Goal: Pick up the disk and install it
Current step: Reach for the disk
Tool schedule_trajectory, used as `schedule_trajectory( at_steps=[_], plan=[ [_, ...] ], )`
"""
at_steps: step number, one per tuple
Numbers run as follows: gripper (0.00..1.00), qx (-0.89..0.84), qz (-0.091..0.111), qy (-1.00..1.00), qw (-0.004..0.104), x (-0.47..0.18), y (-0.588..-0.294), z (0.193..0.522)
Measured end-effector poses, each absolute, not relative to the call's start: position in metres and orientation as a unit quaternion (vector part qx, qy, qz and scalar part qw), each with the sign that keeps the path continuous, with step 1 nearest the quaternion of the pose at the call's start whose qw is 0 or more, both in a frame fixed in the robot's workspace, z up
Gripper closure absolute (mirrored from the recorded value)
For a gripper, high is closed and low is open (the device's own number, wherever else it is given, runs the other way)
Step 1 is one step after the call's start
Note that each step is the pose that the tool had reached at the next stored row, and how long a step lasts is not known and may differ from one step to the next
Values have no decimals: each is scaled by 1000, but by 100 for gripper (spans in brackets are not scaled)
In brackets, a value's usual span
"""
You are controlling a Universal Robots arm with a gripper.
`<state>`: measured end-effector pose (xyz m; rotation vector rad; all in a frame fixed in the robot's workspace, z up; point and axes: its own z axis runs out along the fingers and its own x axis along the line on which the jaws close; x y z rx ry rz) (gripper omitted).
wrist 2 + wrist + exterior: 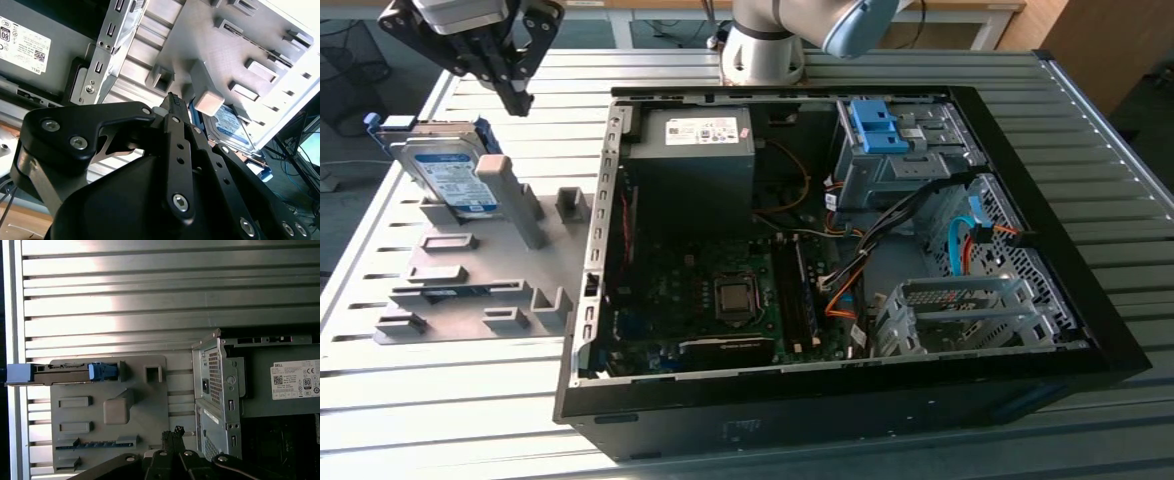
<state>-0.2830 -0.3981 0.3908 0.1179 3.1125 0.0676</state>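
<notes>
1. Exterior view, gripper (520,100): hangs above the slatted table (440,400) at the exterior view's upper left. Its fingers are drawn together to a point with nothing between them.
2. Disk (447,175): silver-grey drive with a white-and-blue label and a blue frame along its edges. It stands on edge, tilted, at the end of the grey fixture plate (480,265) that lies toward the top of the exterior view. It is below the gripper and apart from it.
3. Post (507,195): grey upright block on the plate, just beside the disk's labelled face.
4. Computer case (854,420): black, side open, lying on the table to the exterior view's right of the plate, with board and cabling exposed.
5. Power supply (700,160): dark grey box with a small white sticker, in the case's far corner on the exterior view's left.
6. Blue bracket (874,125): seated in the metal bay at the far side of the case.
7. Arm base (767,50): on the table behind the case.
8. Second wrist view: the gripper (172,100) has its fingers pressed together and empty. The disk (232,125) shows part of its label past the post (207,100).
9. First wrist view: the gripper (173,434) is closed over the plate (150,405). The disk (60,372) is seen edge-on along the plate's edge, well apart from the gripper.
</notes>
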Motion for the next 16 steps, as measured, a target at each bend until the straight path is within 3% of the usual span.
schedule_trajectory(
  at_steps=[16],
  plan=[
    [89, 38, 22, 999, 13, -287, -398, 390]
  ],
)
